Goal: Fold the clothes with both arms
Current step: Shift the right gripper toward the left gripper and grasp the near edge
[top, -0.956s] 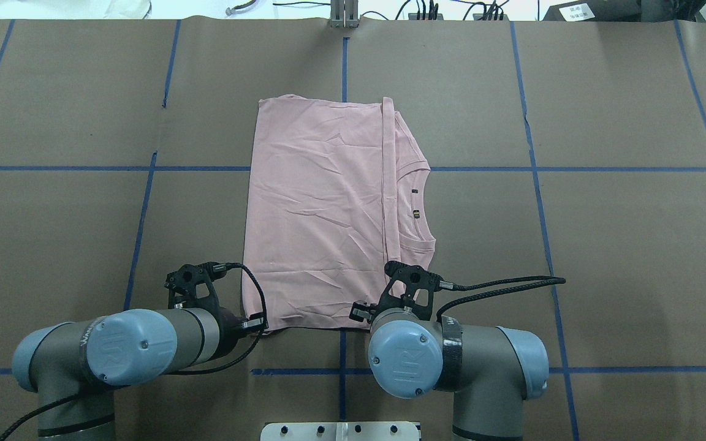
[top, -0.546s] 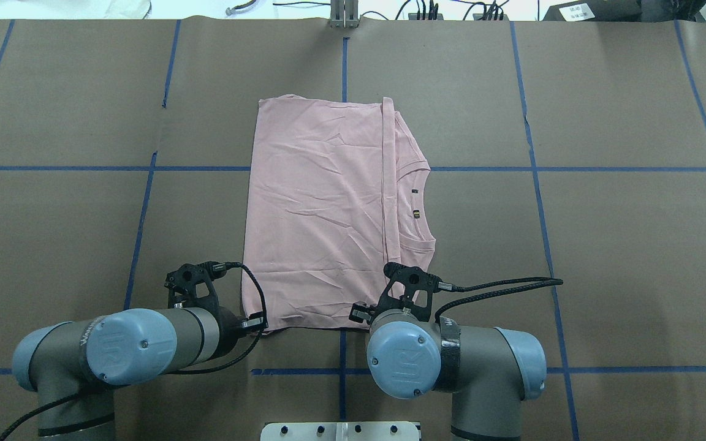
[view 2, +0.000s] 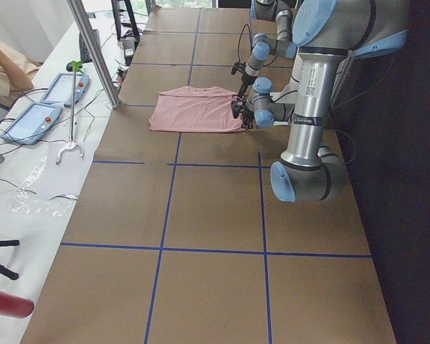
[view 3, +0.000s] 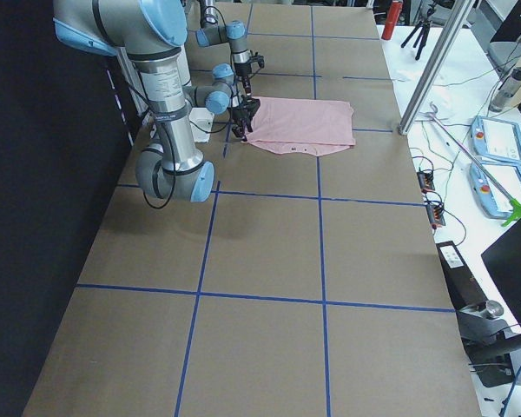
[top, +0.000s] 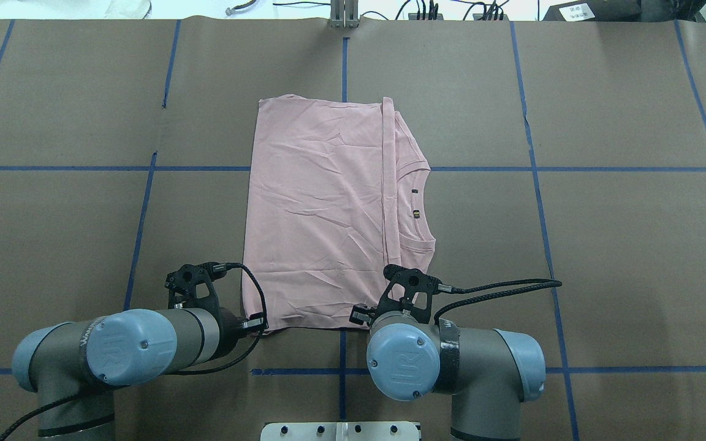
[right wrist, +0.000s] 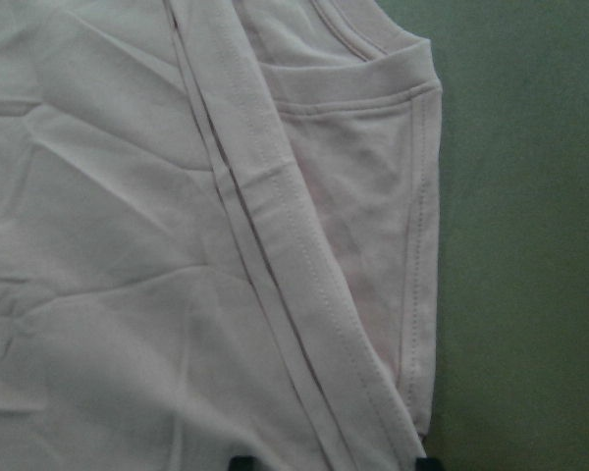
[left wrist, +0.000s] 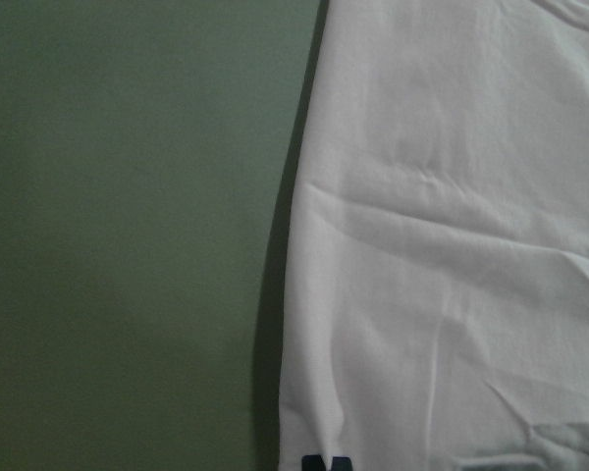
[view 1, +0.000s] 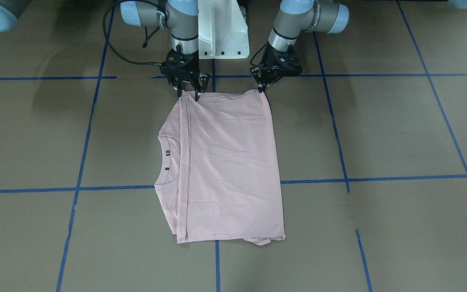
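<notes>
t-shirt [view 1: 229,162] edge under left gripper [view 1: 262,89], right gripper [view 1: 189,95].

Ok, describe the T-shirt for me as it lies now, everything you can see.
The T-shirt is light pink, soft creased knit, lying flat on the brown table cover, folded into a rough rectangle with plain fabric up. Its ribbed collar, with small dark tags inside, pokes out on the robot's right side. The right pincer and the left pincer sit at its two corners nearest the robot; whether either grips it is unclear.
</notes>
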You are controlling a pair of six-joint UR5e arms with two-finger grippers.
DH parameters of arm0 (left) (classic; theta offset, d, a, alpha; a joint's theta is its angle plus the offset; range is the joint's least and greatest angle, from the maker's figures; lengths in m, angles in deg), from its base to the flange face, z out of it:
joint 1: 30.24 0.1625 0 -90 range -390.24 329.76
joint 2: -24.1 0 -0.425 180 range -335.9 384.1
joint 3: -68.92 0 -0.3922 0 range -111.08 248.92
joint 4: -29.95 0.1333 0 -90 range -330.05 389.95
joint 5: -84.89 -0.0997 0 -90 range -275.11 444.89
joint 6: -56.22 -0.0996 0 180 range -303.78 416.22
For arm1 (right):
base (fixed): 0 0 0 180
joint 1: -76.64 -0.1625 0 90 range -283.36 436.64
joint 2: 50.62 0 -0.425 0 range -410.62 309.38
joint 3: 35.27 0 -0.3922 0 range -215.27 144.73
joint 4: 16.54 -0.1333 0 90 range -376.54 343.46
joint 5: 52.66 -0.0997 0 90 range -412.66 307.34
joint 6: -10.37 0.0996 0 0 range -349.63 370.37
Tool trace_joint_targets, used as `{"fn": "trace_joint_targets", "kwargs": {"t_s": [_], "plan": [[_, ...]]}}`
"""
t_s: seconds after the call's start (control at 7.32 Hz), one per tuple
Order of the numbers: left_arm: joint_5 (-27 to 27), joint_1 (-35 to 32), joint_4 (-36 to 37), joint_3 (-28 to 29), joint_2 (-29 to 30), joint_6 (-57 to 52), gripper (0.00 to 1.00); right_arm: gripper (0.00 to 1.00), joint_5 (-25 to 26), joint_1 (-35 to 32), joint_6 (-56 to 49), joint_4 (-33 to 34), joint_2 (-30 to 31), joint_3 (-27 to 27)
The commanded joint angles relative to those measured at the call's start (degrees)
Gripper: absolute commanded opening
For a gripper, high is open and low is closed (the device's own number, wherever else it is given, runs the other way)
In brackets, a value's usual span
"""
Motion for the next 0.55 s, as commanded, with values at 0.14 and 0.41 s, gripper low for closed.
{"fn": "trace_joint_targets", "kwargs": {"t_s": [0.14,0.41], "plan": [[0.0,-0.1,0.0,-0.1,0.0,0.0,0.0,0.0,0.0,0.1,2.0,-0.1,-0.1,0.3],[0.0,-0.1,0.0,-0.1,0.0,0.0,0.0,0.0,0.3,0.0,2.1,0.5,-1.3,0.7]]}}
